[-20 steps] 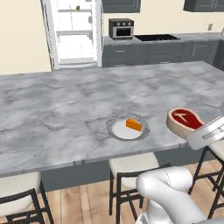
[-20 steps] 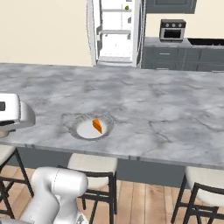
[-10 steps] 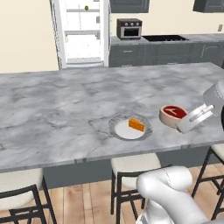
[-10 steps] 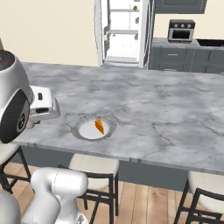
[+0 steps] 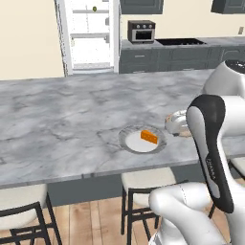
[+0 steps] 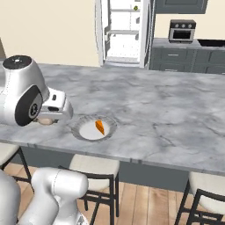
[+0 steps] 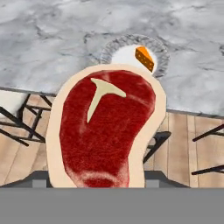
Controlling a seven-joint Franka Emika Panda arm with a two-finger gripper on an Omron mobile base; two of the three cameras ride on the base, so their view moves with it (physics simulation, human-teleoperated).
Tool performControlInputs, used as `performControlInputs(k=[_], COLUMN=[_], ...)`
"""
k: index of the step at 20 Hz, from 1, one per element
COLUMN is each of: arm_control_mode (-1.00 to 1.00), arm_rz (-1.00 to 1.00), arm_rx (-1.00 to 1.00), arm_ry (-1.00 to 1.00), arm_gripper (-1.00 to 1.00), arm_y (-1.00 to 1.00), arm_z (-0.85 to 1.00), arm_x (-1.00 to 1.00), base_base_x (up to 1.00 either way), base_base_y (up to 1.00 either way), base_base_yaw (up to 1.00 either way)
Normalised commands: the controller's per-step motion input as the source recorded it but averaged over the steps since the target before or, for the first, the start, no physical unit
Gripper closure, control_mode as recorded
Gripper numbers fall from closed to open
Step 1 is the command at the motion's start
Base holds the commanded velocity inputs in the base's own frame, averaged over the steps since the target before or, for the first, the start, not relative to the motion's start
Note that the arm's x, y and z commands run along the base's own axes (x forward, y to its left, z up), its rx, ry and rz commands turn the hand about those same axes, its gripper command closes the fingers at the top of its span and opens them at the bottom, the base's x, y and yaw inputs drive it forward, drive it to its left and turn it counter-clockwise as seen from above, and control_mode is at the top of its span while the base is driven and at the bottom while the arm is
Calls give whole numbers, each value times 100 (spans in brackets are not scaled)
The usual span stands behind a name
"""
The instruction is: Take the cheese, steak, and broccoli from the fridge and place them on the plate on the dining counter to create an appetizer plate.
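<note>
Steak: raw red slab with pale fat rim, gripped in the end effector, held over the bench's near edge beside the plate. Cheese: orange wedge resting on the plate. Fridge: open beyond the bench's far edge.

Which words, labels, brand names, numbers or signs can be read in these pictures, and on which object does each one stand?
None: no picture shows any readable text.
The arm's dark forearm carries a faint mark, too small and blurred to read.
The steak shows only a white bone shape, no letter.
The cheese, the plate, the fridge and the small oven bear no label.
</note>
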Motion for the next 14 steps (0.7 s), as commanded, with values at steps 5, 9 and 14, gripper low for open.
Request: performControlInputs(k=[5, 9, 14], arm_control_mode=[-100, -100, -100], arm_rz=[-22, -27, -32], arm_rx=[14, 4, 0], arm_ry=[34, 12, 0], arm_gripper=[100, 100, 100], arm_y=[13, 33, 22], arm_z=[-36, -41, -39], arm_x=[24, 39, 55], base_base_x=[0, 0, 0], base_base_y=[0, 0, 0], base_base_yaw=[0, 0, 0])
